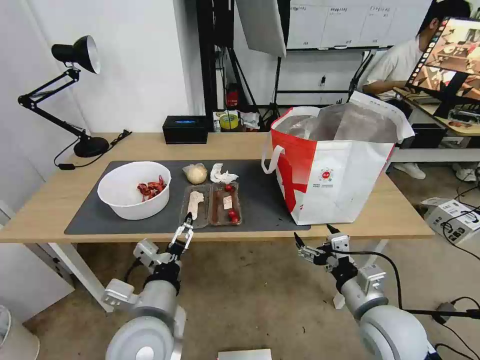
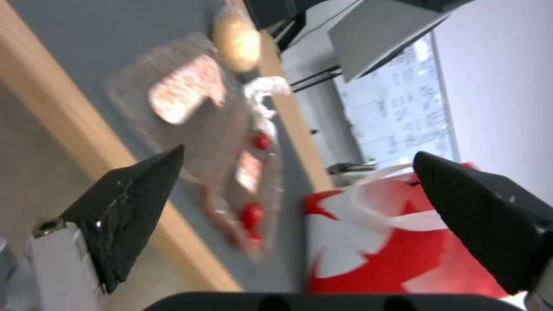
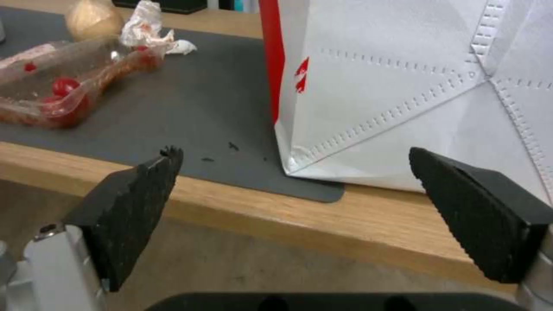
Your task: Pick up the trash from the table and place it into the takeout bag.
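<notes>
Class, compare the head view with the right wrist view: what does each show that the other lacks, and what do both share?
Head view alone: the white bowl with red shells, the desk lamp, the left gripper open near the table edge.
Right wrist view alone: the dashed seams on the bag.
Both: the takeout bag, clear tray, tissue, bun, open right gripper.

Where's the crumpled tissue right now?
In the head view the crumpled tissue lies on the dark mat, right of the bun, just behind the clear tray.
</notes>
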`<state>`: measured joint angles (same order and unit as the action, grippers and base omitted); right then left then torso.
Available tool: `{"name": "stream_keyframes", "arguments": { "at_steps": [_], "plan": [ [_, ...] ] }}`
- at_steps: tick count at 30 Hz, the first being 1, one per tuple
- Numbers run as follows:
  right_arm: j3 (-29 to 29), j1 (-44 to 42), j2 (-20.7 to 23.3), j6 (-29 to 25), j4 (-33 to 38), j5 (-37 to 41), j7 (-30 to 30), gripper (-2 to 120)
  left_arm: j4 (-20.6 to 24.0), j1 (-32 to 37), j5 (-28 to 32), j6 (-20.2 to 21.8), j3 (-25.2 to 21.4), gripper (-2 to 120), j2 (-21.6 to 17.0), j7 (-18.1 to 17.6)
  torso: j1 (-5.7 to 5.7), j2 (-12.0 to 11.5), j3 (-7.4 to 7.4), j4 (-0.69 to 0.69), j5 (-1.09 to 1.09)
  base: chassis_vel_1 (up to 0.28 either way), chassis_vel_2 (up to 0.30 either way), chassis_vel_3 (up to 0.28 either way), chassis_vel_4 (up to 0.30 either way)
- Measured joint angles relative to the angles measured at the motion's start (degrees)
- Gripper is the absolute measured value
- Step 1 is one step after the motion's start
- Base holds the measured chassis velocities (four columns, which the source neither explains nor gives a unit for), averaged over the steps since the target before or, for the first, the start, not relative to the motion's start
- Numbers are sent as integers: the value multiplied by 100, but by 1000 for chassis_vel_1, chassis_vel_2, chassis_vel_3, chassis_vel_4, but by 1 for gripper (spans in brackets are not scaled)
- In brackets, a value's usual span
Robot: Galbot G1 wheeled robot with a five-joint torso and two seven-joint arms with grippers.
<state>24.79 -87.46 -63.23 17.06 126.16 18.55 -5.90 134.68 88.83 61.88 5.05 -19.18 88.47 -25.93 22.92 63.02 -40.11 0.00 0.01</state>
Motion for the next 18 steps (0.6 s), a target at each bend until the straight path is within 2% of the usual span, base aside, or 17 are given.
{"name": "stream_keyframes", "arguments": {
  "at_steps": [2,6,14,18],
  "plan": [
    [0,-29,-9,-12,16,0,-3,100,-69,-158,228,-165,167,100,42,14,0,0,0,0,0,0,0,0,0],
    [-1,-78,-29,-42,49,3,-6,100,-249,-294,266,-284,365,100,93,16,0,0,0,0,0,0,0,0,0],
    [9,-116,-19,-81,110,33,-11,100,-590,-578,277,-394,481,100,64,28,0,0,0,1,-1,0,0,0,0],
    [39,-172,-16,-97,125,32,-13,100,-714,-774,402,-409,478,100,-81,9,0,0,0,0,-1,0,0,0,0]
  ]
}}
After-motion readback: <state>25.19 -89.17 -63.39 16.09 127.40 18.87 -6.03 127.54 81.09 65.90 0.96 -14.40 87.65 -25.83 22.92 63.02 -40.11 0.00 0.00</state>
